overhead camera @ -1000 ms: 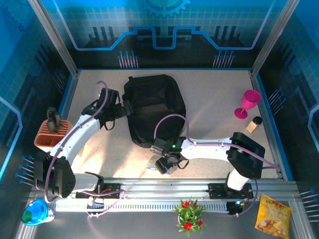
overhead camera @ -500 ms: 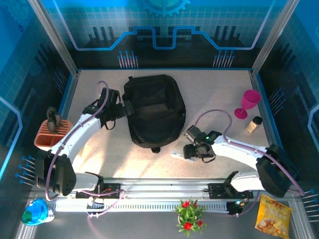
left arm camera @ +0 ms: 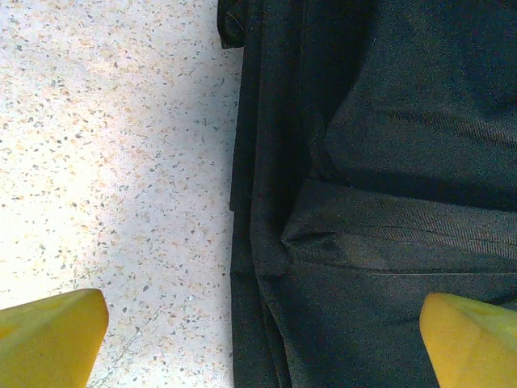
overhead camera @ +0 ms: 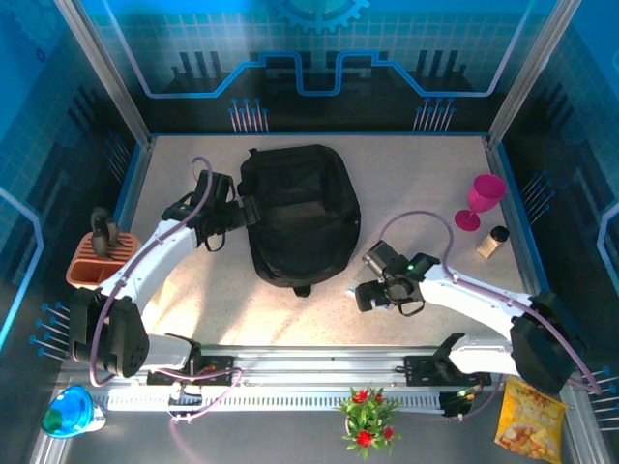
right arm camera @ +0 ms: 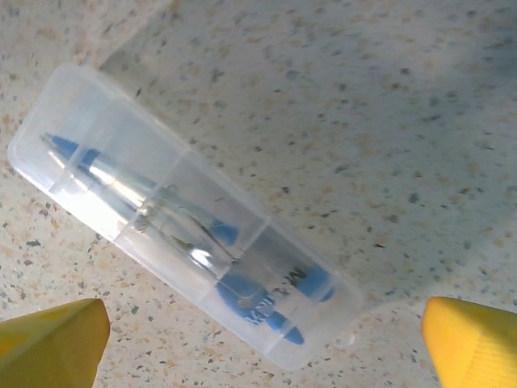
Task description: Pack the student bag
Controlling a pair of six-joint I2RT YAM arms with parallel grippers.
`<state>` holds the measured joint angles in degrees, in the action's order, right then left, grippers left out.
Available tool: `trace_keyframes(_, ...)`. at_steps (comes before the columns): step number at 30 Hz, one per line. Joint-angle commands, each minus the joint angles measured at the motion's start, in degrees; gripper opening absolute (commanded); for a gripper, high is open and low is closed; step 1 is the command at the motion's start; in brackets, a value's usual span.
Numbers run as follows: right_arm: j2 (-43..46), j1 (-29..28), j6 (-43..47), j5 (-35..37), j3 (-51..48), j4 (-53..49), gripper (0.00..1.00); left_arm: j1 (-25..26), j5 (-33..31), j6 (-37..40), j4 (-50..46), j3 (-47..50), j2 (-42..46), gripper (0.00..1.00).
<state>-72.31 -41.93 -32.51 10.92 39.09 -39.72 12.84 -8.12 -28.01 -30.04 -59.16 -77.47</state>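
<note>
My left end effector (left arm camera: 258, 339) stood wide and held nothing. The black backpack (overhead camera: 300, 213) lay directly beneath it, its edge running between the fingertips, with bare worktop (left arm camera: 97, 162) under the left one. My right end effector (right arm camera: 258, 335) was also spread wide and empty, hovering over a clear case of blue pens (right arm camera: 186, 218) lying flat just ahead of its fingertips.

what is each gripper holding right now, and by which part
Nothing is held. The left gripper is open over the bag's edge; the right gripper is open over a clear pen case lying on the table.
</note>
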Motion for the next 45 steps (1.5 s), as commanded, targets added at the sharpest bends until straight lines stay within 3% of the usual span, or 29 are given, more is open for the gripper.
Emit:
trace_keyframes(1, -3.7, -1.4, 2.3, 0.1, 2.2, 0.2, 1.0, -0.5, 0.9, 0.6, 0.6, -2.1, -0.6, 0.99)
trace_keyframes(6, -7.3, -0.3, 0.6, 3.3, 3.2, 0.6, 1.0, -0.5, 1.3, 0.6, 0.3, -2.5, -0.8, 0.99)
trace_keyframes(14, -6.9, 9.5, -4.5, 1.5, 2.9, -1.1, 0.9, -0.5, 2.0, 0.7, 0.0, -2.7, -0.9, 0.99)
trace_keyframes(18, -6.6, 9.7, -3.3, -1.0, 1.6, 0.0, 0.83, -0.6, 2.6, 0.4, 0.2, -2.5, -1.0, 0.99)
trace_keyframes(24, -6.7, 9.3, -0.9, -4.5, 0.8, 0.6, 0.82, -0.5, 4.3, 0.2, 0.2, -2.5, -1.5, 0.99)
trace_keyframes(29, -6.7, 6.4, 0.3, -6.2, 1.5, 0.5, 0.75, -0.5, 6.0, 0.3, 0.3, -2.4, -1.8, 0.99)
trace_keyframes(36, -9.9, 5.5, 0.3, -2.4, 2.4, 0.5, 0.64, -0.4, 8.3, 0.0, 0.9, -2.0, -2.0, 0.99)
trace_keyframes(41, -12.3, 5.0, 0.1, -1.6, 2.5, 1.3, 0.58, -0.1, 13.2, 0.3, 2.2, -0.8, -1.7, 0.98)
trace_keyframes(45, -11.9, 5.0, -1.0, 0.0, 2.5, 1.1, 0.5, 2.7, 16.6, -0.2, 4.2, 1.5, -1.0, 0.93)
